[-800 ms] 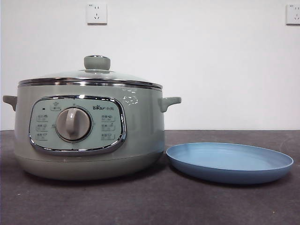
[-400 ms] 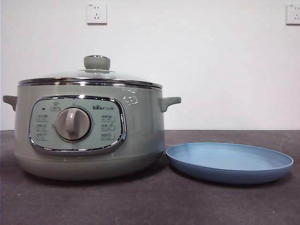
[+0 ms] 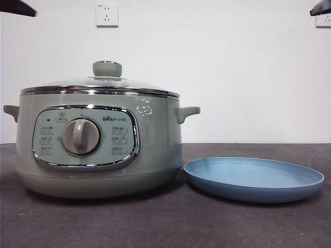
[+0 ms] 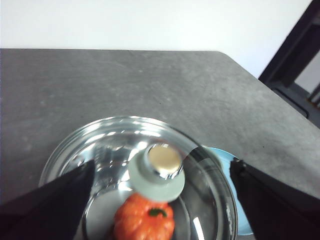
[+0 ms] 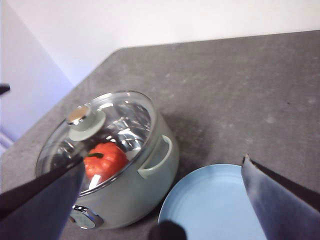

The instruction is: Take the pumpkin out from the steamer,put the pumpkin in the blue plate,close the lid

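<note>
The steamer (image 3: 98, 150) stands on the left of the table with the lid (image 3: 103, 82) shut on it. Through the glass, the pumpkin (image 4: 145, 222) sits inside; it also shows in the right wrist view (image 5: 104, 159). The blue plate (image 3: 253, 178) lies empty to the right of the steamer. My left gripper (image 4: 162, 167) is open, high up, to the left of the lid's knob (image 4: 156, 170). My right gripper (image 5: 160, 162) is open, high up, to the right of the gap between the steamer (image 5: 140, 195) and the blue plate (image 5: 215, 205).
A black arm tip shows at the top left corner (image 3: 15, 7) and the top right corner (image 3: 320, 7) of the front view. The dark table (image 3: 165, 222) ends at a white wall with two sockets (image 3: 106, 14).
Black arm tips have come into the two top corners of the front view. The steamer, lid and plate have not moved.
</note>
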Tool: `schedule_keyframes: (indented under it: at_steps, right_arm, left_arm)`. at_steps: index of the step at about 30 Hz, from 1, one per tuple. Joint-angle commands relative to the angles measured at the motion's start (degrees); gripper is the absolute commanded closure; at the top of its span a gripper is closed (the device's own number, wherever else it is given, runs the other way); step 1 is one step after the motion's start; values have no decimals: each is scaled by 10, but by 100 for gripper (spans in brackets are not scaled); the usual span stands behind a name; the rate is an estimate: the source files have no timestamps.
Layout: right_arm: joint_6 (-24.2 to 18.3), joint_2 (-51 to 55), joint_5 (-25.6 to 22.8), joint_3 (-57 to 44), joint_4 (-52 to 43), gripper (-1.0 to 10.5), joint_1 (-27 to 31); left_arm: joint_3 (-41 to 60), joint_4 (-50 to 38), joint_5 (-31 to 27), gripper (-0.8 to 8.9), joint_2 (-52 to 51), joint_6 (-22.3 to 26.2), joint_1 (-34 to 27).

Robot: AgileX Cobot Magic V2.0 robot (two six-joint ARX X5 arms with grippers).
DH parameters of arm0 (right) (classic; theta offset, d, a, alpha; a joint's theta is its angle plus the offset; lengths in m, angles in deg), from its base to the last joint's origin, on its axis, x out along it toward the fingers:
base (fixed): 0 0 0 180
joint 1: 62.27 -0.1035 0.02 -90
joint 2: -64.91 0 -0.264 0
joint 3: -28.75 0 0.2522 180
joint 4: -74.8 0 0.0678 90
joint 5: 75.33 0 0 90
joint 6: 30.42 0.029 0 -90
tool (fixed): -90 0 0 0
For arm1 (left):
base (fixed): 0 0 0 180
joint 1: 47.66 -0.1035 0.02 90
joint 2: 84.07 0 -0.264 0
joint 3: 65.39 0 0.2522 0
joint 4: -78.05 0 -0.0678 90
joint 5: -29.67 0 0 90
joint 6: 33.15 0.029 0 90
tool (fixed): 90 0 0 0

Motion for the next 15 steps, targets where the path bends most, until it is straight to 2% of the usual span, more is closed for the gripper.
schedule_keyframes:
  at_steps: [1, 8, 15]
  right_arm:
    - [-3, -3, -1, 2, 4, 411, -2]
    - [-4, -6, -1, 2, 13, 411, -2]
    - [-6, -6, -2, 2, 24, 411, -2]
  left_arm:
    - [-40, 18, -33, 366, 51, 29, 38]
    - [-127, 67, -113, 366, 173, 72, 115]
    - [-149, 80, -174, 369, 254, 99, 155]
